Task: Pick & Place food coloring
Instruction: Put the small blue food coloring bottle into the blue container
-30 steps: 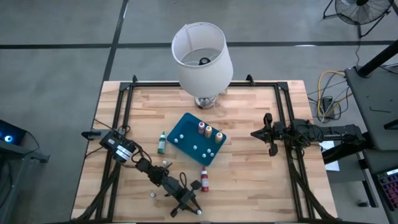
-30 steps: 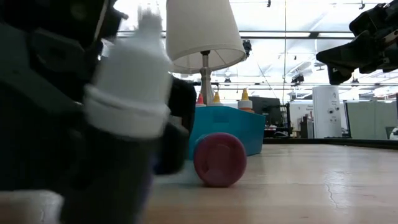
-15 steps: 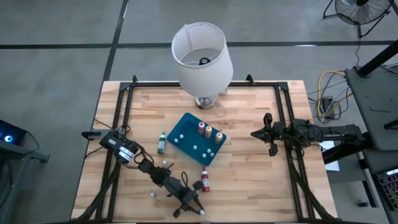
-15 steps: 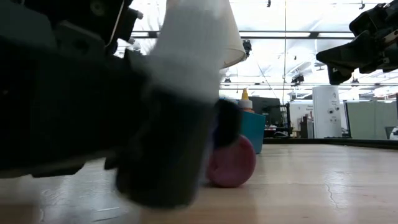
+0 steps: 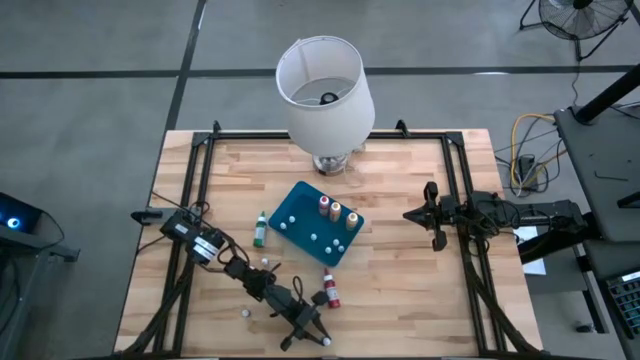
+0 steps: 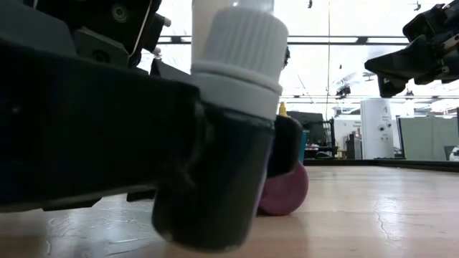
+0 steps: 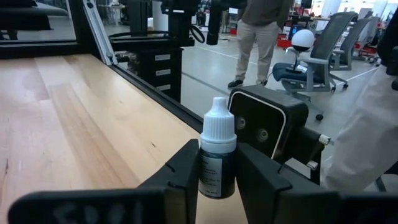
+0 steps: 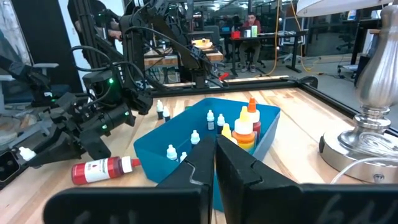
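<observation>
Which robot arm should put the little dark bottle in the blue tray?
The left: its claw already grips the dark bottle near the blue tray. The right claw is shut, empty, off to the side.

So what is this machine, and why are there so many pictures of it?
It is a robot with two dark arms at a wooden table. Each arm ends in a two-finger tool. One picture looks straight down from above, one looks across from table height, and two come from little cameras on the arms' wrists. On the table are a lamp, a blue tray with little bottles standing in it, a green bottle and a red bottle lying down. The left tool, near the table's front edge, pinches a small dark bottle with a white cap. The right tool waits shut and holds nothing.
</observation>
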`<control>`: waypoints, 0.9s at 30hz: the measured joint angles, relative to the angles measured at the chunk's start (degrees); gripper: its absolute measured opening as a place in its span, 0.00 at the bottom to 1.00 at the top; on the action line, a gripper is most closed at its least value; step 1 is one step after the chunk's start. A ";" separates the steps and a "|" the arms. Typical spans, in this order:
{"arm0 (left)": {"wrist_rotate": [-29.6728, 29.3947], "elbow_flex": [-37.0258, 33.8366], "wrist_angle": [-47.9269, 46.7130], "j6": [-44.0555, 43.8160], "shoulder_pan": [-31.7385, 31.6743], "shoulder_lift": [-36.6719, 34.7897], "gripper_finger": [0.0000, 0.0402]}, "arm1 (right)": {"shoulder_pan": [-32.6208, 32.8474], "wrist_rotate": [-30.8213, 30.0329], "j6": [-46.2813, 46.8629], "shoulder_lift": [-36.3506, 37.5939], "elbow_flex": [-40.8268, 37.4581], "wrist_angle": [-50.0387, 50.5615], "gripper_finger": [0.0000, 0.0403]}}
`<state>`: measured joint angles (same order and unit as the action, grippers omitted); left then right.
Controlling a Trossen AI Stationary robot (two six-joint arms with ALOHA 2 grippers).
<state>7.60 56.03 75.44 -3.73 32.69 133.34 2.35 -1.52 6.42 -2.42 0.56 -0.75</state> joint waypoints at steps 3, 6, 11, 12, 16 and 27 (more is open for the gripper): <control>0.00 -0.02 0.00 0.00 0.00 0.00 0.19 | 0.00 0.02 -0.01 0.00 -0.02 0.01 0.02; 0.00 -0.02 -0.02 0.02 -0.02 0.00 0.20 | -0.02 0.02 0.00 0.00 0.00 0.02 0.02; 0.00 -0.02 -0.01 0.04 -0.02 0.01 0.22 | -0.02 0.00 0.00 0.00 -0.01 0.02 0.02; 0.00 -0.02 0.11 0.07 -0.06 0.16 0.22 | -0.01 0.00 -0.01 0.00 0.00 0.01 0.02; 0.00 -0.02 0.28 -0.42 -0.07 0.79 0.23 | -0.02 0.00 0.00 0.00 0.00 0.00 0.02; 0.02 -0.09 0.59 -0.04 -0.24 0.68 0.23 | 0.00 0.01 0.00 0.00 0.00 0.01 0.02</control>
<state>7.62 55.94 76.03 -3.77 32.45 134.02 2.35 -1.51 6.42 -2.42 0.56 -0.75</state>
